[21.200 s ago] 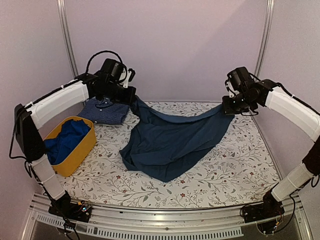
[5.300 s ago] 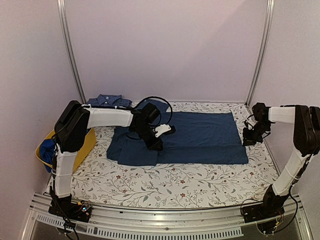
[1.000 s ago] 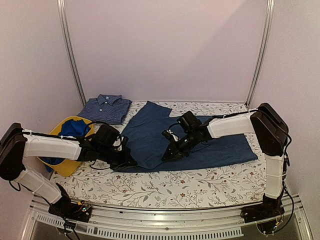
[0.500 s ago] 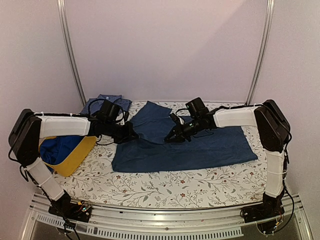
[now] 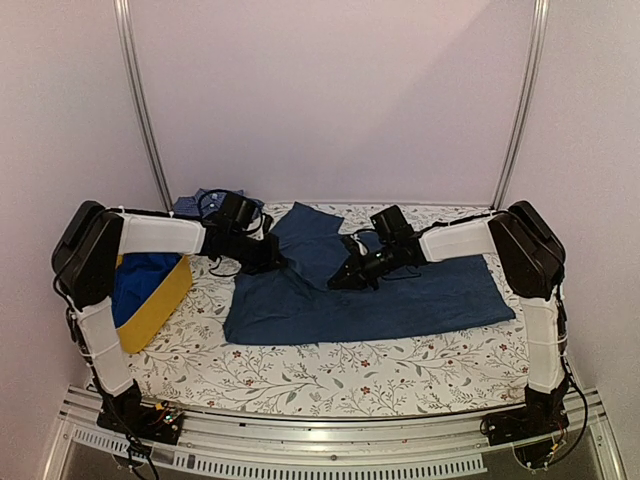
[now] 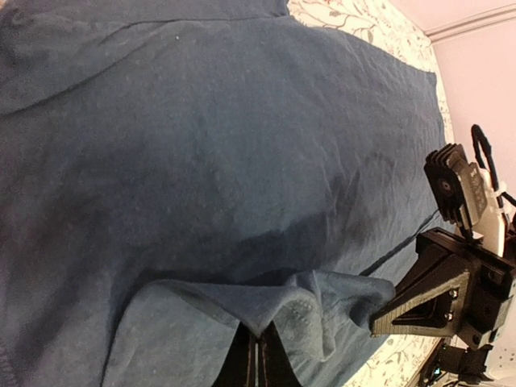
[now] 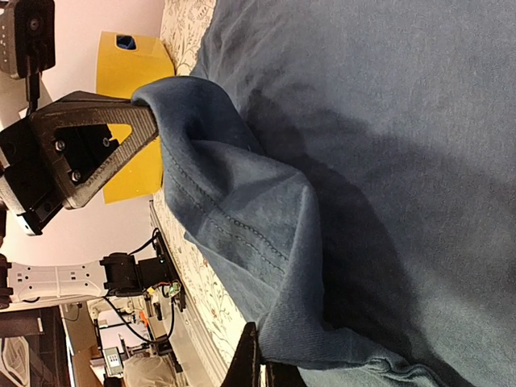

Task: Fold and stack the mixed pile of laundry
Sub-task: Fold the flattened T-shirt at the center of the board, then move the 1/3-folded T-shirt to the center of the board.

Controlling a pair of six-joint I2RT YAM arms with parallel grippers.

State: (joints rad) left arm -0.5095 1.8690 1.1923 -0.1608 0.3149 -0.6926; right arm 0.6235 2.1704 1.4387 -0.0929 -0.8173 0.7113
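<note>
A large dark navy-teal garment (image 5: 410, 298) lies spread across the middle of the table, and its left part is raised into a flap (image 5: 310, 243). My left gripper (image 5: 272, 258) is shut on one end of the flap's edge. My right gripper (image 5: 345, 279) is shut on the other end. In the left wrist view the closed fingertips (image 6: 258, 345) pinch a cloth fold (image 6: 306, 310). In the right wrist view the closed fingertips (image 7: 256, 356) pinch the stitched hem (image 7: 242, 234). The checked shirt (image 5: 195, 203) lies at the back left, mostly hidden by the left arm.
A yellow tub (image 5: 165, 297) stands at the left edge with a royal-blue piece (image 5: 140, 275) inside. The table's floral cover (image 5: 330, 375) shows in front of the garment. Upright frame posts (image 5: 140, 110) stand at both back corners.
Both grippers have carried the garment's near-left edge up and toward the back. The left one has come from the front left to beside the right one.
</note>
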